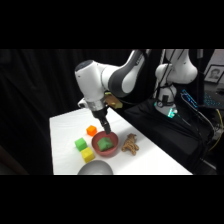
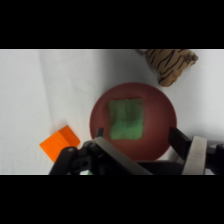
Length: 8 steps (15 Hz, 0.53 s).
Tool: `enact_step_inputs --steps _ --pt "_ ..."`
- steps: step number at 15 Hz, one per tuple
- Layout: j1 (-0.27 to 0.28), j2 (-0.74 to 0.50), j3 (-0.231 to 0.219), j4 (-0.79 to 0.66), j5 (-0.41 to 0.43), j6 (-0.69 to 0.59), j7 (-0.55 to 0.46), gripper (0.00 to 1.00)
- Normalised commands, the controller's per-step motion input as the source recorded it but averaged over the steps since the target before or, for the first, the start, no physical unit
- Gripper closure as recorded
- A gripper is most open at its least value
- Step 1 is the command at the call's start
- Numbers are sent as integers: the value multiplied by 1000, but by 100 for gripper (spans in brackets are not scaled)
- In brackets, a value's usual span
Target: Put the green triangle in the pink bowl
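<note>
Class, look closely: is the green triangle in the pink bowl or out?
In. The green triangle lies on the pink bowl floor, ringed by its rim.

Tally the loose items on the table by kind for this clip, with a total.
Blocks: 4 — green triangle, orange block, lime-green cube, yellow cube
Bowls: 2 — pink bowl holding the triangle, grey bowl at the near edge
Toys: 1 — striped tiger figure
Total: 7

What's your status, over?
Gripper open above pink bowl. Green triangle lying inside bowl, released. Nothing in the way.
</note>
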Motion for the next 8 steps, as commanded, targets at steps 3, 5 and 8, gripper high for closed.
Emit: enact_step_inputs --steps 3,5,8 --pt "-30 -206 45 112 119 -279 -129 0" --pt "-39 -191 46 109 135 -223 -137 0" --pt "-44 -173 44 85 132 -125 -143 0"
